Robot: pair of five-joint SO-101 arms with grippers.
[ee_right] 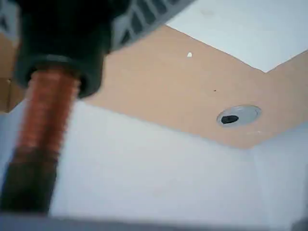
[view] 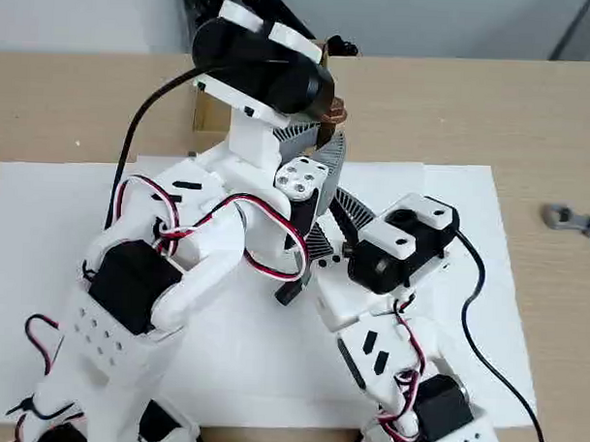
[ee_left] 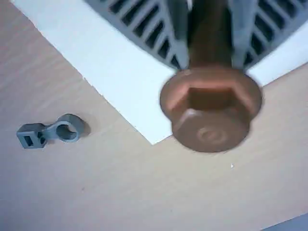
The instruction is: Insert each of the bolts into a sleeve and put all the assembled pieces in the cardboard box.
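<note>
Copper bolt (ee_left: 210, 110), threads (ee_right: 45, 110) in black sleeve (ee_right: 60, 43)

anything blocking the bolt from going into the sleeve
Nothing visible does. The bolt, held in the left gripper, already has its thread inside the black sleeve, with no gap between them.

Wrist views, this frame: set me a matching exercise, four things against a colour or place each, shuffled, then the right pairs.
Things:
1 bolt
2 sleeve
3 small grey part
4 paper sheet

States:
A black, around the bolt's thread
B white, spread on the table
C copper, held in the left gripper
D lying on bare wood, off the paper

Pairs: 1-C, 2-A, 3-D, 4-B
</note>
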